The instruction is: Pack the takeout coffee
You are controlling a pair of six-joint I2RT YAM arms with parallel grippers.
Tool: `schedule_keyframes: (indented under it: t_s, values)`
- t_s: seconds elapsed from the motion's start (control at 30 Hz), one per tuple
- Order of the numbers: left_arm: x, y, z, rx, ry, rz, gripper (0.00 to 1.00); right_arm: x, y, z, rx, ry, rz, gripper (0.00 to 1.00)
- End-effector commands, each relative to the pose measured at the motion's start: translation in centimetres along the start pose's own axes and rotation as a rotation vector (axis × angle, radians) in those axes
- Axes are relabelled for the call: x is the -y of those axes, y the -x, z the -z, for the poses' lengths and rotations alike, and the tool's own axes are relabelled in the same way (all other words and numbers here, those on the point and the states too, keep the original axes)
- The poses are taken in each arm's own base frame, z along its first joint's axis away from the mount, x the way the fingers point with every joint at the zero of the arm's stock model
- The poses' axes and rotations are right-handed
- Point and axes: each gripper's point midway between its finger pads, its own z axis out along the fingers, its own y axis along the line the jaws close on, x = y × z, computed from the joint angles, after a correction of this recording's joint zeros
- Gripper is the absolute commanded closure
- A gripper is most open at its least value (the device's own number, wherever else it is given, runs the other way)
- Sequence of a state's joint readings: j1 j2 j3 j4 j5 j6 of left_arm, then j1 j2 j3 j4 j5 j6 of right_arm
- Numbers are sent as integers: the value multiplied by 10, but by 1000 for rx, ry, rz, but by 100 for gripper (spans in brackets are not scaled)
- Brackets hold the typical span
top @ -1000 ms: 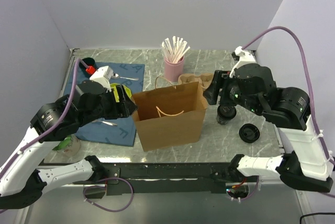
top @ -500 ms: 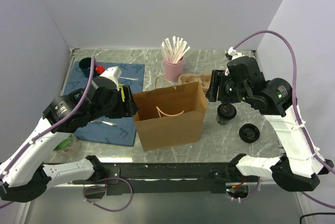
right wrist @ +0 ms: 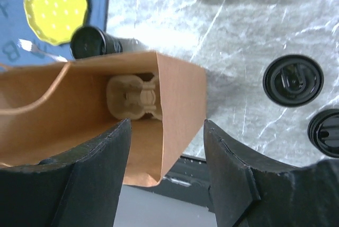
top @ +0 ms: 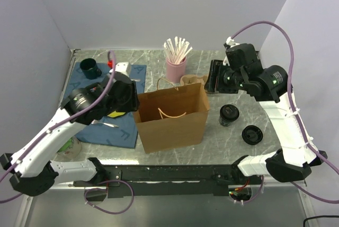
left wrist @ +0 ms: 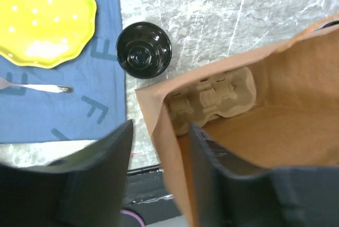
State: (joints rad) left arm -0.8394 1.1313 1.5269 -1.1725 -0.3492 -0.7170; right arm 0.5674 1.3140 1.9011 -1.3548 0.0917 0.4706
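**Top view.** The paper bag (top: 172, 116) stands open at mid-worktop (top: 222, 142). The lidded coffee cup (top: 229, 114) stands outside the bag, just to its right, with a loose lid (top: 252, 134) near it. The left jaws sit at the bag's left rim.

**Left wrist view.** The left jaws are apart and straddle the bag's left wall, with nothing clamped. A cup carrier (left wrist: 212, 99) lies on the bag floor.

**Right wrist view.** The right jaws are released, empty, and above the bag's right wall.

**Hazard.** A pinch on the thin wall may crumple the bag, drag it or tip it. A collapsed mouth would block the cup's entry.
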Motion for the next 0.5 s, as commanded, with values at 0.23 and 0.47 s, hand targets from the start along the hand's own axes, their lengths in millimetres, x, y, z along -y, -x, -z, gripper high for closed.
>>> schedule_keyframes:
  t_s: [0.23,0.47]
  values:
    - [11,44,3,201,-132,-86,94,36,40,3,115,-83,-92,36]
    - [4,55,-17,201,-166,-124,88,91,34,-34,41,-199,-212,34]
